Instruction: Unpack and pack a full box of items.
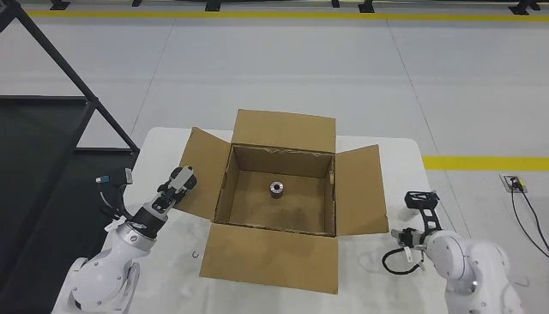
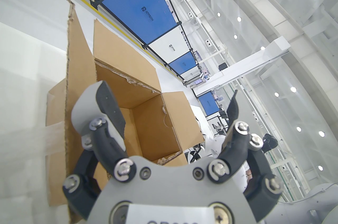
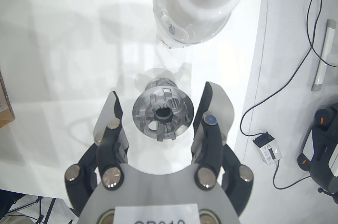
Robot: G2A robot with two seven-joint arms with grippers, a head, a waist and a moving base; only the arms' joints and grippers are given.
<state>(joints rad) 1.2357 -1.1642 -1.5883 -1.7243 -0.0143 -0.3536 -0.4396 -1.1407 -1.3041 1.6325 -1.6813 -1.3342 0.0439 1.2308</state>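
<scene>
Tabletop, white (image 1: pixel 399 164), spans the lower middle of the top view. On it at centre sits the cardboard box (image 1: pixel 266 267), all four flaps opened outward but not flat. At lower left of that view the left gripper (image 1: pixel 182 178) hangs just beside the box's left flap, its fingers spread wide with nothing between them. Off the right flap, towards the lower right, is the right gripper (image 3: pixel 161 98), pointing down at the table, fingers also apart. A flanged metal part (image 3: pixel 162 117) stands between those fingers with a gap on either side, so it is not clamped. Inside the box, on the floor near its middle, lies a small metal part (image 1: pixel 276 189).
</scene>
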